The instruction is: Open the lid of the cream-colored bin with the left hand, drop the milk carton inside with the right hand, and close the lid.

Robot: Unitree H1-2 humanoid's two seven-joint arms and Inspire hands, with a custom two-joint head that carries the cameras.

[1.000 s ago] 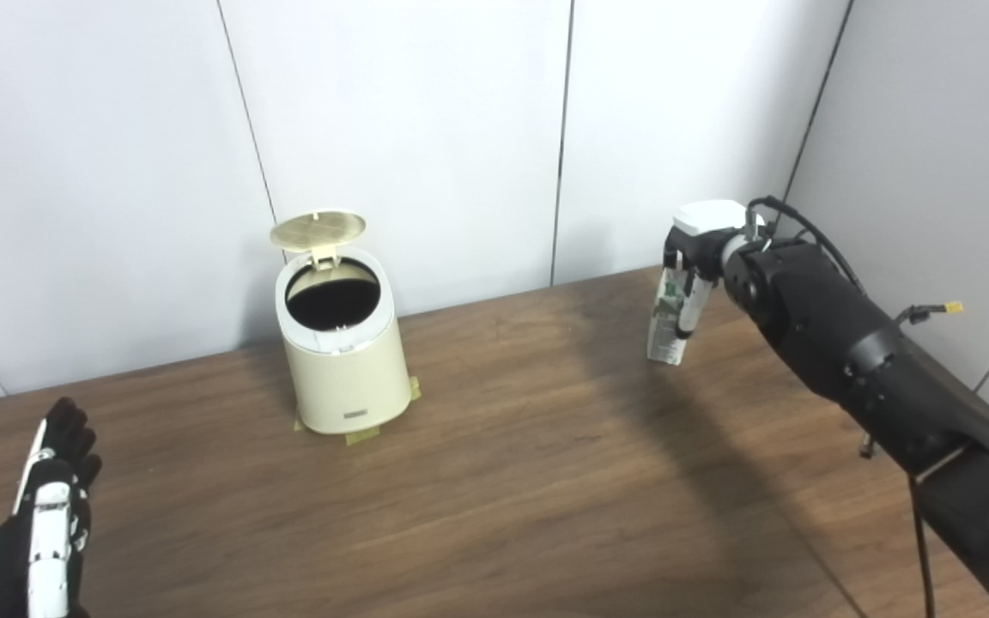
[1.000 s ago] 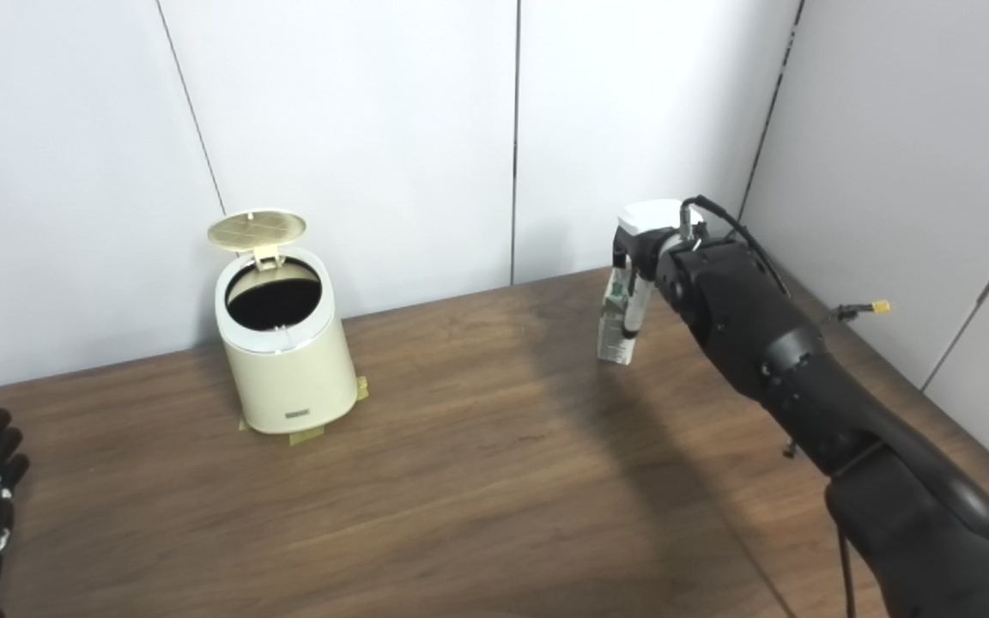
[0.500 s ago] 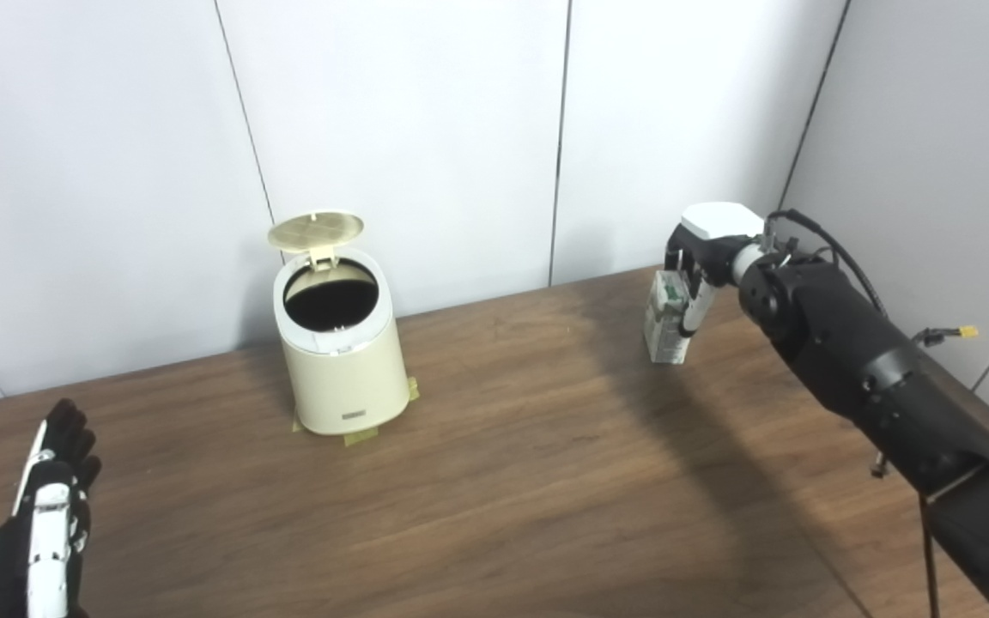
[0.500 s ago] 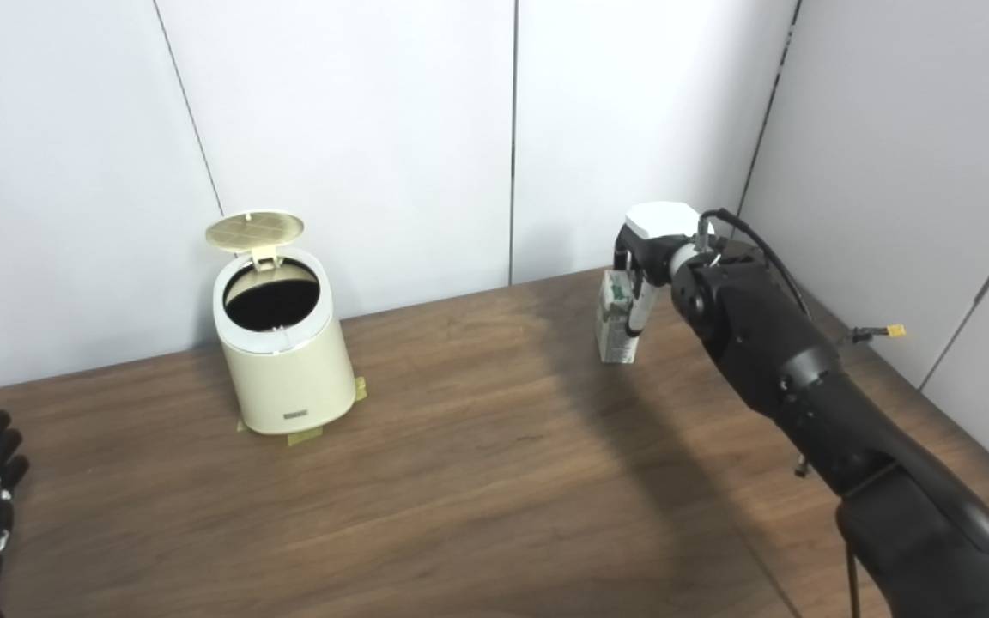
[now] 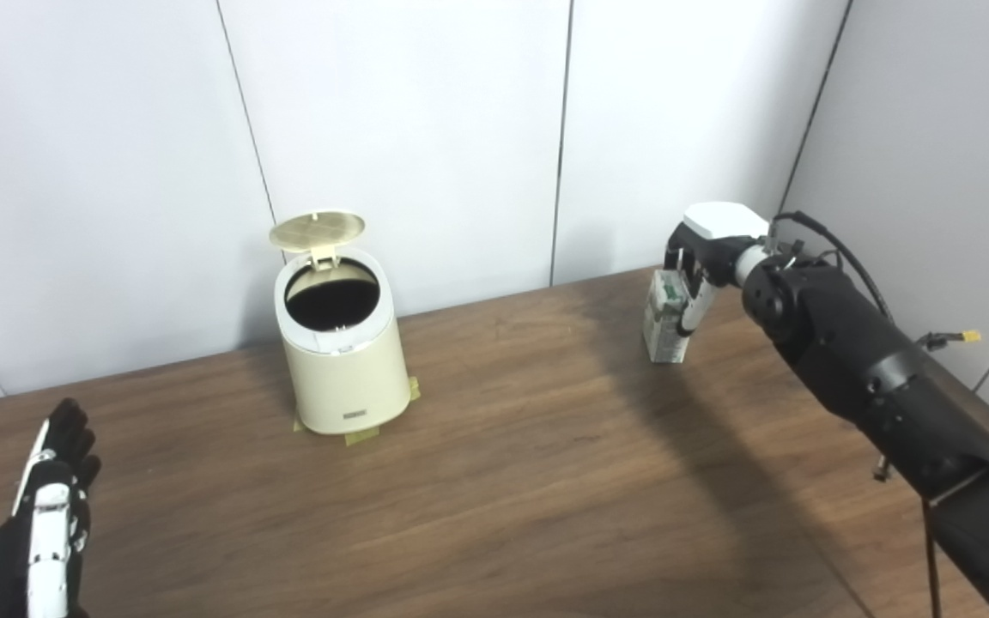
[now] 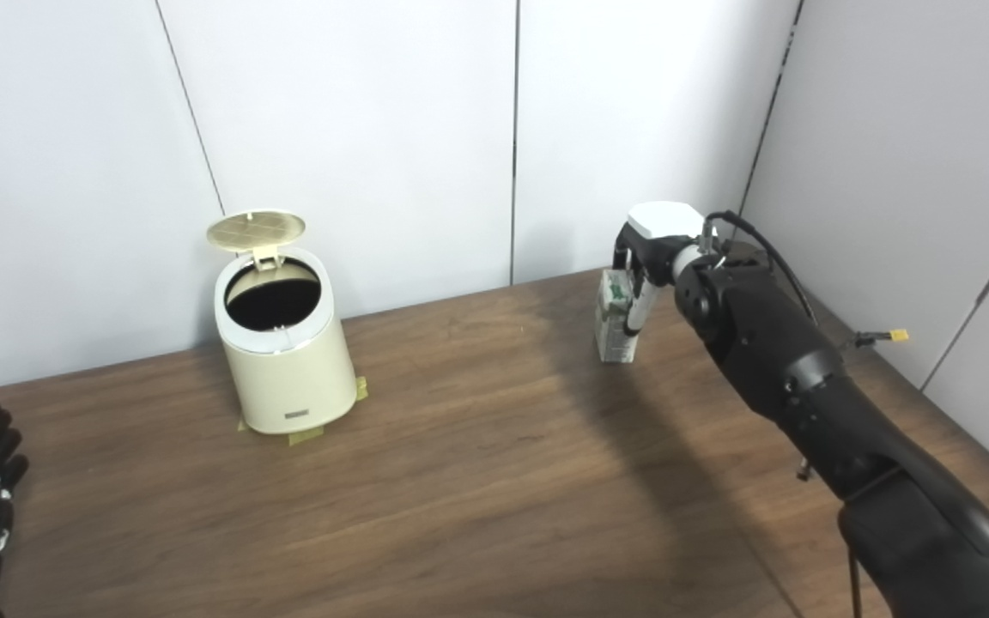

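Since a second ago the right hand (image 5: 700,257) has drawn slightly back toward the right and lifted the milk carton (image 5: 664,316) a touch; over the last half second hardly anything has changed. Its fingers are closed around the upper part of the carton, gripping it from above, so the carton hangs below the hand at the far right of the wooden table (image 5: 494,481). The carton's long axis runs nearly vertical, its top up inside the hand and its base pointing down at the tabletop; I cannot tell whether the base touches the wood or hangs just clear of it.

Well apart to the left, at the far side of the table, the cream-colored bin (image 5: 342,369) stands upright on patches of tape (image 5: 363,438). Its lid (image 5: 318,229) is swung up and back on the hinge at the far rim, leaving the dark round mouth uncovered.

At the near left corner the left hand (image 5: 52,481) holds nothing, fingers straight and lying close together, pointing away toward the far wall, well clear of the bin.
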